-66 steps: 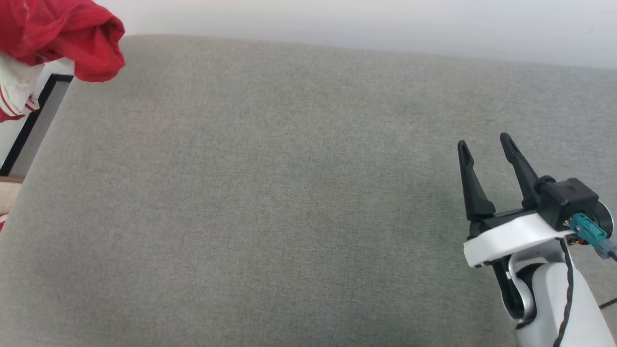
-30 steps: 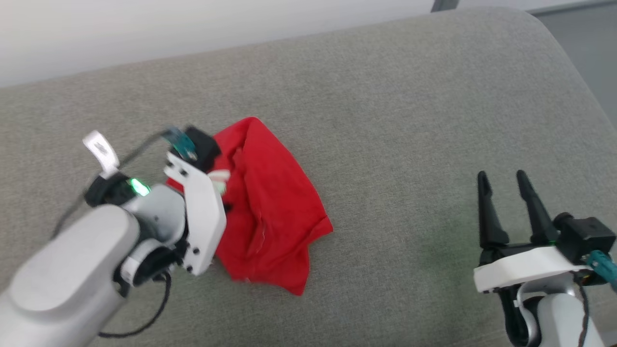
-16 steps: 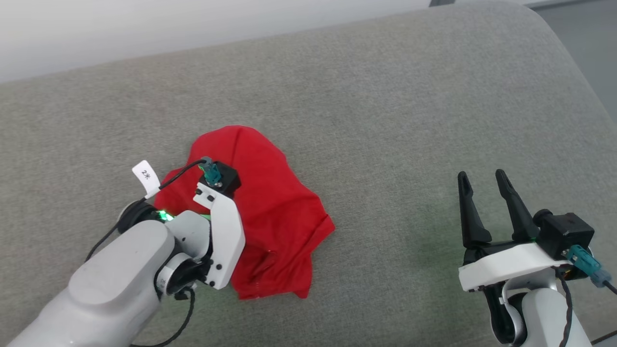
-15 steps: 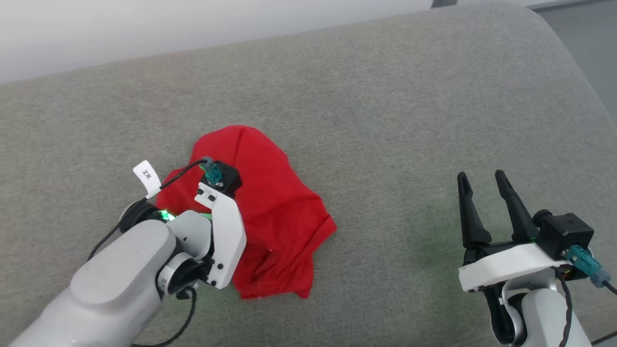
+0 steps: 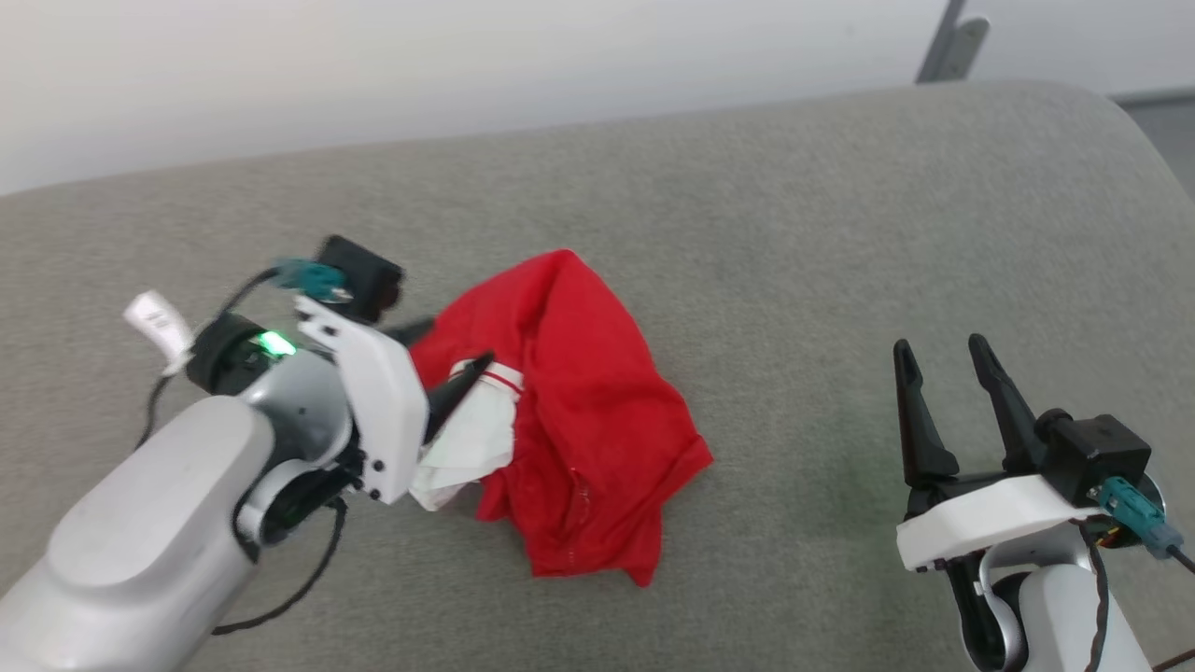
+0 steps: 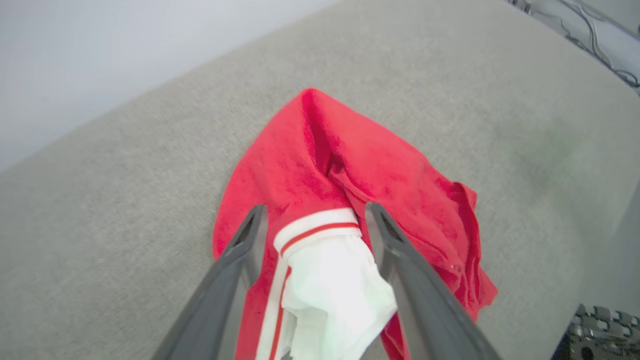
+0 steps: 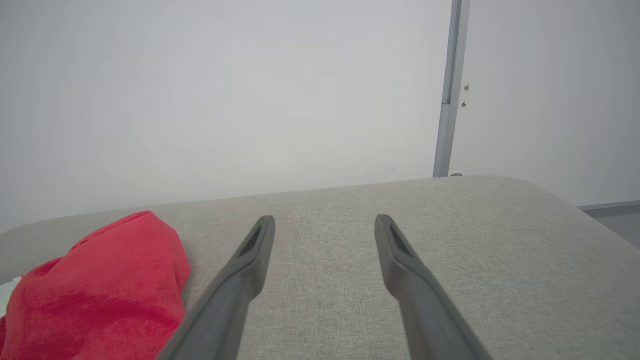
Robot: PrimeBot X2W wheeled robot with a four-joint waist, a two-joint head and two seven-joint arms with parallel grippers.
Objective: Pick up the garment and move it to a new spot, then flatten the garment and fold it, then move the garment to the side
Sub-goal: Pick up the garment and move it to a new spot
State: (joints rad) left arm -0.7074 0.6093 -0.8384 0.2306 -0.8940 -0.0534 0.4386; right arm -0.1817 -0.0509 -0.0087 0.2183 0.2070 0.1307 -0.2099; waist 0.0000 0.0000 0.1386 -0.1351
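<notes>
The garment (image 5: pixel 588 411) lies crumpled in a red heap on the grey cushion (image 5: pixel 794 233), with a white panel (image 5: pixel 471 443) and red-and-white striped trim (image 6: pixel 315 225) showing at its left side. My left gripper (image 5: pixel 453 343) is open at the heap's left edge. In the left wrist view its fingers (image 6: pixel 250 240) stand apart on either side of the trim and white panel (image 6: pixel 335 295), not closed on them. My right gripper (image 5: pixel 938 355) is open well to the right of the garment, over bare cushion. The right wrist view shows the garment (image 7: pixel 100 280) at lower left.
The cushion's far edge meets a white wall (image 5: pixel 467 65). Its rounded right corner (image 5: pixel 1139 140) drops off to the floor. A grey post (image 5: pixel 950 42) stands behind that corner. Cables (image 6: pixel 595 40) lie beyond the cushion in the left wrist view.
My left gripper has moved to the heap's left edge and its spread fingers now show; the white panel is uncovered. The head camera has shifted. The right gripper has moved and turned a little but stays open.
</notes>
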